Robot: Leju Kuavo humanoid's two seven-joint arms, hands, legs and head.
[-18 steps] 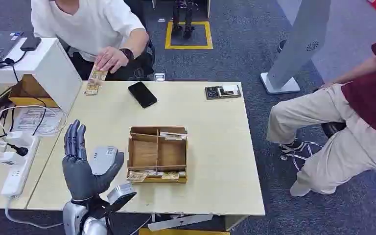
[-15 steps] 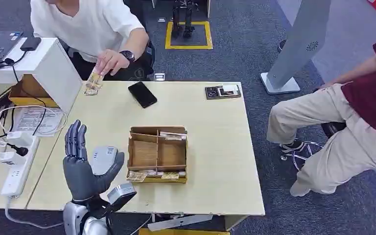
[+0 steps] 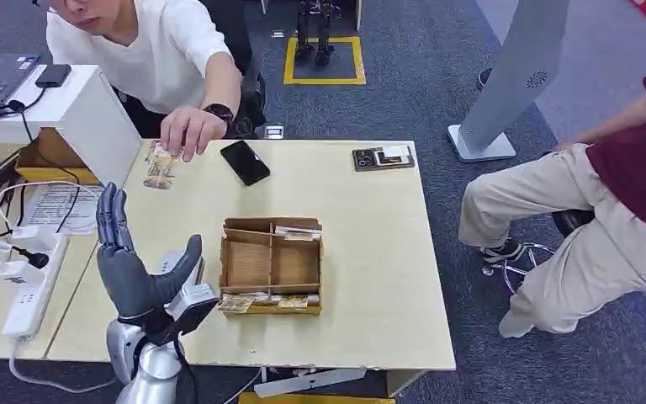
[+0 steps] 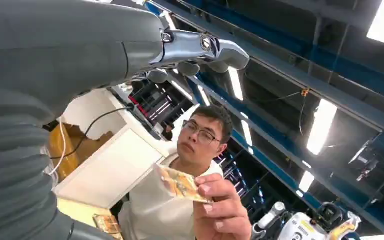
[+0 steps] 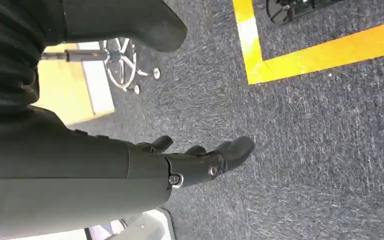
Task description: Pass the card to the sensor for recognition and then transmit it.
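My left hand (image 3: 135, 273) is raised above the table's near left corner, fingers straight and spread, palm turned toward the cardboard box, holding nothing. Its thumb and palm partly cover the grey sensor (image 3: 171, 261) lying on the table. At the far left of the table a person in a white shirt reaches out with a patterned card (image 3: 160, 164) at the fingertips. The left wrist view looks past my left hand (image 4: 105, 45) and shows that card (image 4: 180, 184) pinched in the person's fingers. My right hand (image 5: 190, 160) hangs over the carpet, fingers loose, nothing in it.
A compartmented cardboard box (image 3: 271, 224) with cards in its front slot stands mid-table. A black phone (image 3: 245, 162) and a small dark tray (image 3: 383, 157) lie at the far edge. A white box (image 3: 92, 109) and a power strip (image 3: 29, 295) are left. A seated person (image 3: 606, 210) is right.
The person has leaned in and brought the card further over the table toward me. My left hand has shifted a little to the left and turned, now covering more of the sensor.
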